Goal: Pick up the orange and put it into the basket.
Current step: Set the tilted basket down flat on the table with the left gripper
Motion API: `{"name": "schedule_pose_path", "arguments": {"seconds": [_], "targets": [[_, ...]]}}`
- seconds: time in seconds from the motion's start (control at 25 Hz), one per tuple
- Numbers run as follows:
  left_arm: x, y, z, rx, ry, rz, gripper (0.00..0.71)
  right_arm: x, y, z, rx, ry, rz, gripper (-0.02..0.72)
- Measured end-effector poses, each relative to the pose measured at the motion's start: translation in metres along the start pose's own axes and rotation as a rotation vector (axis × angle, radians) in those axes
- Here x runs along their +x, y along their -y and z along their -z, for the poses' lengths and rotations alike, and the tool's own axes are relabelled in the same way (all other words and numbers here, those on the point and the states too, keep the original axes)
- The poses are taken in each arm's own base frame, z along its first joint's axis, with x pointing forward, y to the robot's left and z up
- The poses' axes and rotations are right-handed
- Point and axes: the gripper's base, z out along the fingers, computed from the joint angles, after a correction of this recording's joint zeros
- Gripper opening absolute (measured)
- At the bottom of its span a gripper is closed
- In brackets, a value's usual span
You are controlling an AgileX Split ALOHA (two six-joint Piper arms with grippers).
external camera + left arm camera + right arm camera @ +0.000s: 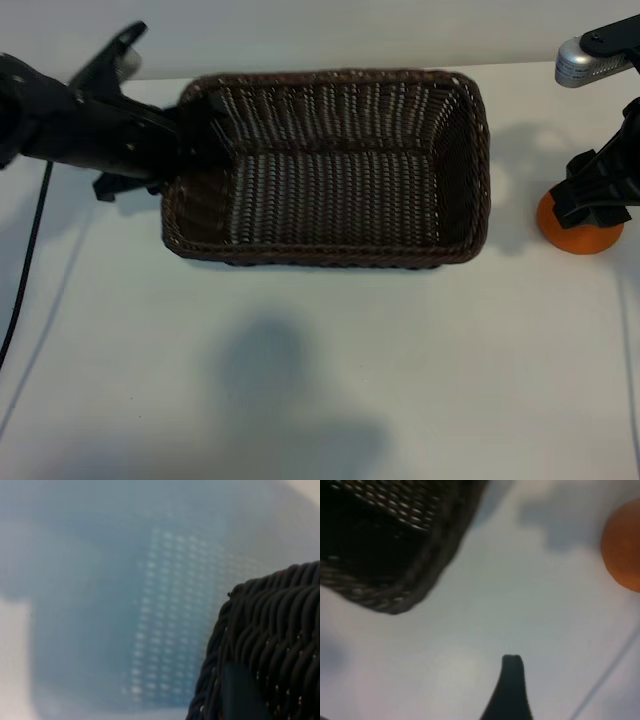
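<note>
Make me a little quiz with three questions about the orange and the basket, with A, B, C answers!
1. Where is the orange?
A. in the basket
B. on the table, right of the basket
C. on the left arm

2. What colour is the basket?
A. dark brown
B. white
C. green

3. What is inside the basket?
A. two oranges
B. a cup
C. nothing

Answers: 1 B, the fruit sits on the white top under the right gripper. 2 A, its woven wicker is dark brown. 3 C, only bare weave shows inside; the left gripper is at its left rim.
</note>
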Motion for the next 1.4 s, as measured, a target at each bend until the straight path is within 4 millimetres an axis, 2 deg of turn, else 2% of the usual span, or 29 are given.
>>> {"name": "schedule_pose_path", "arguments": {"seconds": [0.16, 0.28, 0.92, 1.32, 1.4], "targets": [[0.004, -0.009, -0.019, -0.056, -0.035, 0.013, 0.330, 0.000, 0.000, 0.000, 0.000, 0.000, 0.000, 0.595], [0.005, -0.014, -0.026, -0.081, -0.045, 0.017, 0.330, 0.000, 0.000, 0.000, 0.000, 0.000, 0.000, 0.595], [0.004, -0.017, -0.032, -0.090, -0.024, 0.061, 0.330, 0.000, 0.000, 0.000, 0.001, 0.004, 0.000, 0.595], [0.004, -0.017, -0.032, -0.088, -0.027, 0.017, 0.329, 0.000, 0.000, 0.000, 0.001, 0.004, 0.001, 0.595], [0.004, -0.017, -0.032, -0.087, -0.031, 0.016, 0.376, 0.000, 0.000, 0.000, 0.001, 0.004, 0.001, 0.595]]}}
